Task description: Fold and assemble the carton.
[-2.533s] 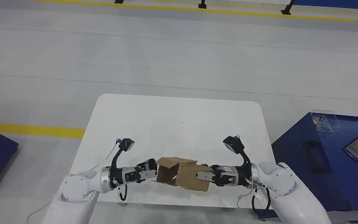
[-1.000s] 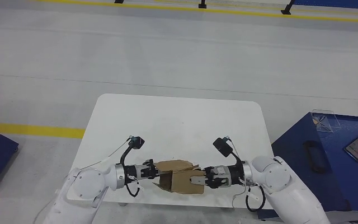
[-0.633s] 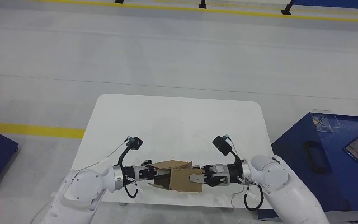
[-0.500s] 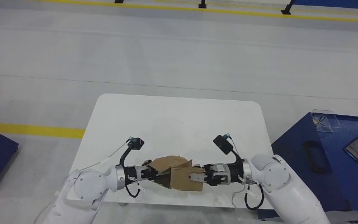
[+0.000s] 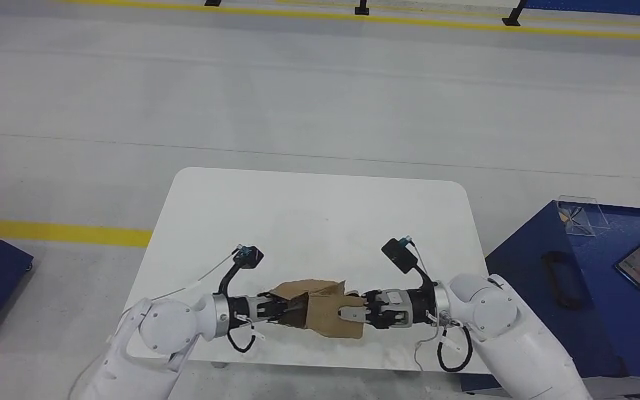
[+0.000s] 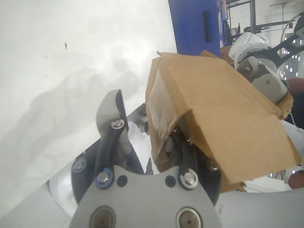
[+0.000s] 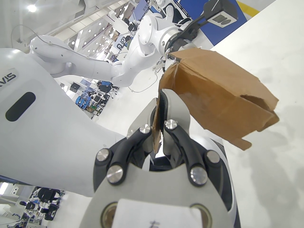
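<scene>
A brown cardboard carton (image 5: 322,312) is held just above the table's near edge, between my two grippers. My left gripper (image 5: 288,310) is at the carton's open left end. In the left wrist view the left gripper (image 6: 147,122) is open and straddles the taped wall of the carton (image 6: 213,119). One of its fingers (image 6: 114,110) stays outside, and the other is hidden inside under a flap. My right gripper (image 5: 352,313) is at the opposite end. In the right wrist view the right gripper (image 7: 159,112) is shut on a flap edge of the carton (image 7: 213,91).
The white table (image 5: 300,220) stretches bare behind the carton. A blue cabinet (image 5: 570,270) stands off the table's right side. The carton sits close to the front edge of the table.
My left gripper has pushed rightward into the carton's open end. The left end is still open and the carton has stayed about the same size. The right gripper has kept its hold.
</scene>
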`<action>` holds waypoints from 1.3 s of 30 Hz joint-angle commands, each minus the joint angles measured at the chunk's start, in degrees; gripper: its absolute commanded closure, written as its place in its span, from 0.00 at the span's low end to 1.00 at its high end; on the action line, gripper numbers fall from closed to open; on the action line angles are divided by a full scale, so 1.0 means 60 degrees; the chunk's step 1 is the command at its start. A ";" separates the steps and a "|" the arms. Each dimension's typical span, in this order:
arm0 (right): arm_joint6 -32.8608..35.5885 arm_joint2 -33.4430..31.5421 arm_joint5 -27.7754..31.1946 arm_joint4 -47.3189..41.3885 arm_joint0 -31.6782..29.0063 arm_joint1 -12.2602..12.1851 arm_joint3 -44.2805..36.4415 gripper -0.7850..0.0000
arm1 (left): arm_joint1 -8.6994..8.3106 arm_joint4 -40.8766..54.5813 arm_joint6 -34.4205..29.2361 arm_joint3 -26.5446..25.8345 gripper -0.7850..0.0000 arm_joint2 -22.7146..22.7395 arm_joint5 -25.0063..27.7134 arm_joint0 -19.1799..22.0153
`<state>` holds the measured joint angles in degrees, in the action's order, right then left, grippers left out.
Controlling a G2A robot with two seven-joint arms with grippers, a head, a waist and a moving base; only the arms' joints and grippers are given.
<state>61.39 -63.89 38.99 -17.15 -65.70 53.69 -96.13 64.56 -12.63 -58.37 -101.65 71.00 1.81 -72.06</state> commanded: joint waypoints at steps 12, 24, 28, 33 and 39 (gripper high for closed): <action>-0.0089 0.0013 -0.0117 0.0143 0.0011 0.0004 0.0042 0.00 | -0.0014 0.0875 0.0255 0.0092 1.00 0.0068 0.0080 -0.0096; -0.4757 -0.2507 -0.0688 0.4037 -0.1696 -0.0163 -0.1127 0.00 | 0.0275 0.5729 -0.0560 0.2125 1.00 -0.0151 -0.4534 0.0915; -0.4934 -0.2600 -0.0762 0.4149 -0.1920 -0.0168 -0.1279 0.00 | 0.0389 0.6756 -0.0644 0.2852 1.00 -0.0417 -0.5697 0.1378; -0.4960 -0.2603 -0.0792 0.4177 -0.1927 -0.0166 -0.1278 0.00 | 0.0413 0.7075 -0.0593 0.2807 1.00 -0.0428 -0.5663 0.1273; -0.5730 -0.2693 -0.1607 0.6190 -0.2093 -0.0132 -0.1418 0.00 | 0.0438 0.7694 -0.0268 0.2401 1.00 -0.0365 -0.4418 0.0870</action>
<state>27.69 -80.21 30.02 18.08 -78.09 52.85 -104.59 67.17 32.96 -60.05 -87.08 68.72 -25.88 -66.53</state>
